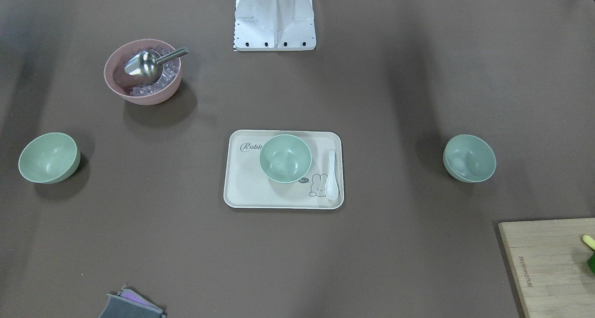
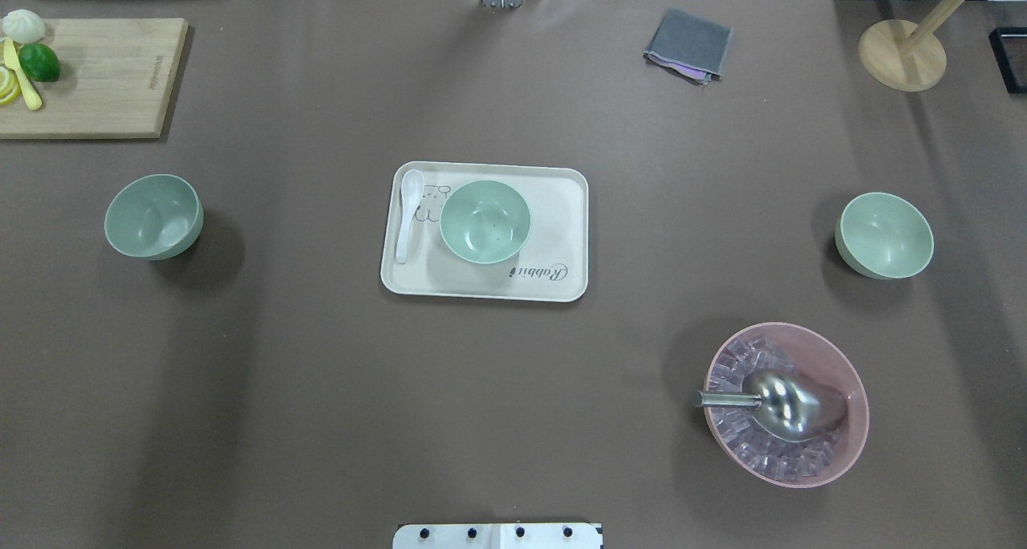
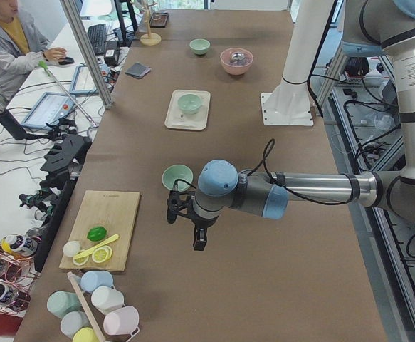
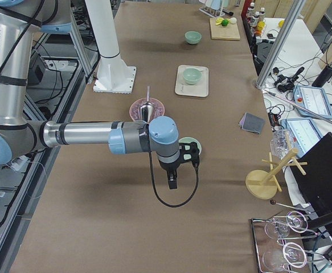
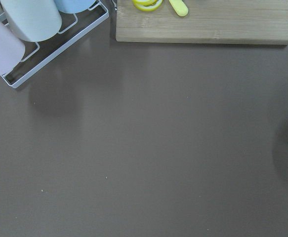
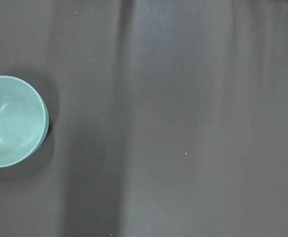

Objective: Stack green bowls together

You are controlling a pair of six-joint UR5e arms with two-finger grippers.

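Note:
Three pale green bowls stand upright and apart on the brown table. One green bowl [image 2: 152, 216] is at the left, one green bowl [image 2: 485, 221] sits on the cream tray [image 2: 562, 212] in the middle, and one green bowl [image 2: 884, 235] is at the right. My left gripper [image 3: 200, 244] shows only in the exterior left view, hanging above the table beyond the left bowl [image 3: 177, 177]; I cannot tell if it is open. My right gripper [image 4: 172, 183] shows only in the exterior right view, beside the right bowl [image 6: 10, 121]; I cannot tell its state either.
A pink bowl [image 2: 786, 404] with ice cubes and a metal scoop stands near the right bowl. A white spoon [image 2: 409, 212] lies on the tray. A cutting board [image 2: 88, 75] with fruit, a grey cloth [image 2: 688, 45] and a wooden stand [image 2: 903, 51] line the far edge.

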